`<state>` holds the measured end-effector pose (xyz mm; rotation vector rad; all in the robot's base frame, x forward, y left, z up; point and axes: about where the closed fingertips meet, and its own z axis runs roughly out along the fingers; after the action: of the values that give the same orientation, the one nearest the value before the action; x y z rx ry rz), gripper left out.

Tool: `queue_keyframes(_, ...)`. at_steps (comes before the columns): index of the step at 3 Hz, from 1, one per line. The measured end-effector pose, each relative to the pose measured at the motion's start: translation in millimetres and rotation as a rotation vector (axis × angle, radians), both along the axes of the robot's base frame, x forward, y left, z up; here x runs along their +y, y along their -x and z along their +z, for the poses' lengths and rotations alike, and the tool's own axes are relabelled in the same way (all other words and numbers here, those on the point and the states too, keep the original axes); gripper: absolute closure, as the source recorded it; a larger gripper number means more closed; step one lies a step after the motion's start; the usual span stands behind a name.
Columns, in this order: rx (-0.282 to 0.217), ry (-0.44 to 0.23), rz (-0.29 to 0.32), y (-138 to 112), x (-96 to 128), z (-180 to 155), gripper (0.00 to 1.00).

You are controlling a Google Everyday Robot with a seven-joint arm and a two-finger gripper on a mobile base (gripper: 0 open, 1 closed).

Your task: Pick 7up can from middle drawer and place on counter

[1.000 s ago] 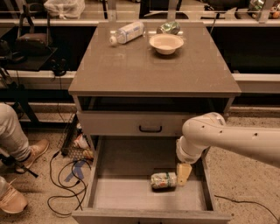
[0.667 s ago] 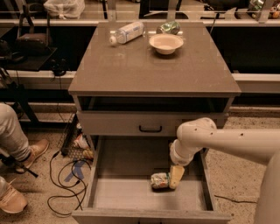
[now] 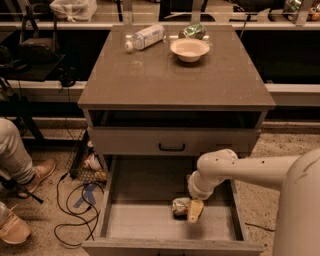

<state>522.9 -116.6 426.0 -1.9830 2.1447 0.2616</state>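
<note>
Speckled floor (image 3: 285, 150), warm dim light. Black cables (image 3: 65, 200) loop on the floor at near left, beside a blue tape mark (image 3: 86, 194). A pale ledge (image 3: 295, 92) runs left to right across the middle of the scene, with dark space above and below it. Plastic bag (image 3: 72, 7) at far left. Gripper (image 3: 192, 212) sits low, near centre-right.

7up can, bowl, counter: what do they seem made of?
The 7up can, in the middle drawer beside the tool: likely metal, glints faintly. The bowl: pale, smooth, perhaps ceramic or plastic. The counter: matte grey-brown, probably laminate; no grain shows.
</note>
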Motion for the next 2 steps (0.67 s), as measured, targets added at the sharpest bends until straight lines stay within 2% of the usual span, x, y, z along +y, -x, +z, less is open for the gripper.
queue_keyframes(1,-0.001,-0.026,0.008,2.6,3.9,-27.8,0.00)
queue_keyframes(2,-0.015,-0.027,0.008,1.0,4.8,-50.1,0.18)
